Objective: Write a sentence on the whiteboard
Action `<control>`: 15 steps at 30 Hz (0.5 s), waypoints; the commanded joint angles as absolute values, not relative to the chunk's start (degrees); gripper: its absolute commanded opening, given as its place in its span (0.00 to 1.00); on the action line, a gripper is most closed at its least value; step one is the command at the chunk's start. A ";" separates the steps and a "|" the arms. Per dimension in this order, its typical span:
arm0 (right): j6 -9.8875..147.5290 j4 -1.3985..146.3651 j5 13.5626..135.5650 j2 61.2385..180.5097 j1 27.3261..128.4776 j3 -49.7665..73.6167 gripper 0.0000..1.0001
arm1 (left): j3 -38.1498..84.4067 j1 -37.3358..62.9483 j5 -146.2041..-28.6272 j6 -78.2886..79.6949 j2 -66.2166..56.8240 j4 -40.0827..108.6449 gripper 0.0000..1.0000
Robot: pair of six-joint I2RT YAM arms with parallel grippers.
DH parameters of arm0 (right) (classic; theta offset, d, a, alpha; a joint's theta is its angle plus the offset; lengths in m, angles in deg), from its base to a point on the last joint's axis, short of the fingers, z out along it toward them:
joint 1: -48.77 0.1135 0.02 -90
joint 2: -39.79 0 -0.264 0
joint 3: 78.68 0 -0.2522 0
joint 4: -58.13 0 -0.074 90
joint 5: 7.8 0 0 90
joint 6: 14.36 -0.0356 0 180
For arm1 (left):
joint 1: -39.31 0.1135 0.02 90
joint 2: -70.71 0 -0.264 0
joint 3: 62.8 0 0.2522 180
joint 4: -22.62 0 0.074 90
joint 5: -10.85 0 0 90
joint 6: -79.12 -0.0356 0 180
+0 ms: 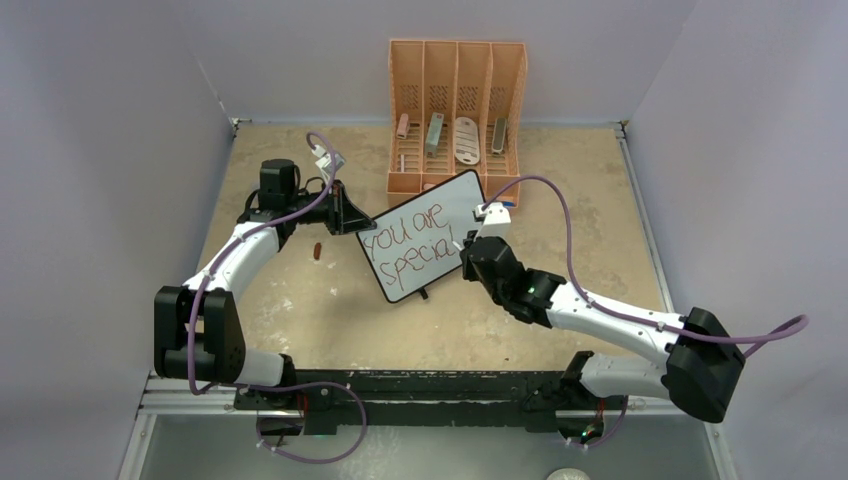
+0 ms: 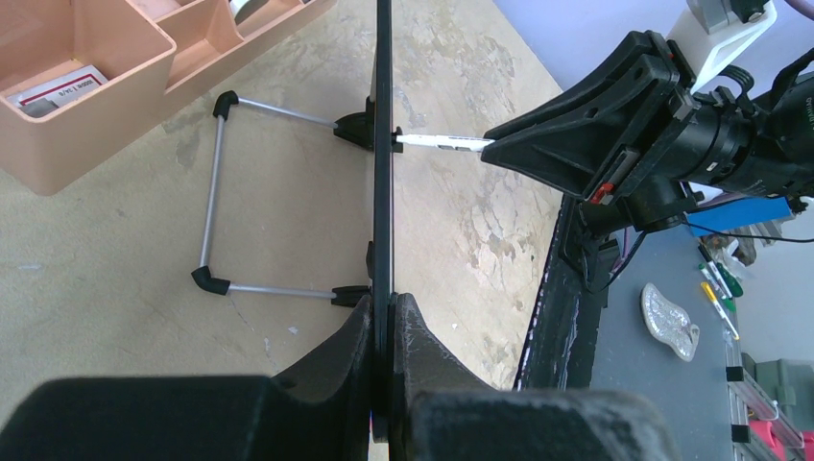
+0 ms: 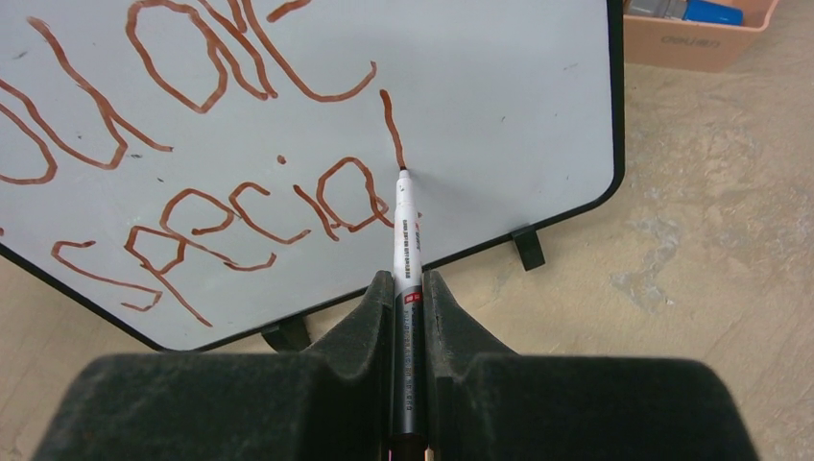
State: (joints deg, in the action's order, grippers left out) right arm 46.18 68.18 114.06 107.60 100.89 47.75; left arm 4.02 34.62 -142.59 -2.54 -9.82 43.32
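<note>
My right pincer (image 3: pixel 408 288) is clamped shut on the marker (image 3: pixel 405 230), its tip on the whiteboard (image 3: pixel 518 96) at centre frame, so I should press lightly and draw cleanly while my left pincer (image 2: pixel 384 305) pinches the board's edge tight.

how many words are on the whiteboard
3 on the whiteboard: "you" top left, "are" top right, "special" on the line below. The marker tip sits at the unfinished "l"; nothing seems hidden.

The whiteboard (image 1: pixel 425 237) stands before the organizer (image 1: pixel 456 110), left gripper (image 1: pixel 366 225) on its left edge, marker (image 3: pixel 407 240) touching its front.
</note>
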 commanded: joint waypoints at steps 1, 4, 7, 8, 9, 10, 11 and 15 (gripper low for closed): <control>44.35 69.86 113.25 107.41 100.72 48.62 0.00 | 5.82 34.12 -143.26 -3.85 -9.31 43.58 0.00; 43.95 70.57 113.41 108.08 100.71 48.47 0.00 | 5.83 34.12 -143.25 -3.85 -9.36 43.54 0.00; 43.58 70.92 113.58 108.29 100.71 48.45 0.00 | 5.85 34.12 -143.22 -3.85 -9.45 43.59 0.00; 43.56 71.04 113.70 108.25 100.72 48.45 0.00 | 5.82 34.12 -143.30 -3.85 -9.45 43.59 0.00; 43.56 71.13 113.77 108.26 100.66 48.45 0.00 | 5.93 34.12 -143.27 -3.85 -9.45 43.57 0.00; 43.49 71.18 113.78 108.26 100.71 48.51 0.00 | 5.86 34.12 -143.23 -3.85 -9.45 43.51 0.00; 43.45 71.30 113.77 108.32 100.70 48.53 0.00 | 5.82 34.10 -143.21 -3.85 -9.47 43.58 0.00; 43.23 71.75 113.68 108.51 100.72 48.70 0.00 | 5.82 34.12 -143.23 -3.85 -9.45 43.59 0.00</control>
State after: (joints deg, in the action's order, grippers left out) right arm 44.43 71.24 113.89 108.00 100.89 48.14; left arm 4.02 34.62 -142.57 -2.54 -9.82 43.32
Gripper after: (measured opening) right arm 0.115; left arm 0.032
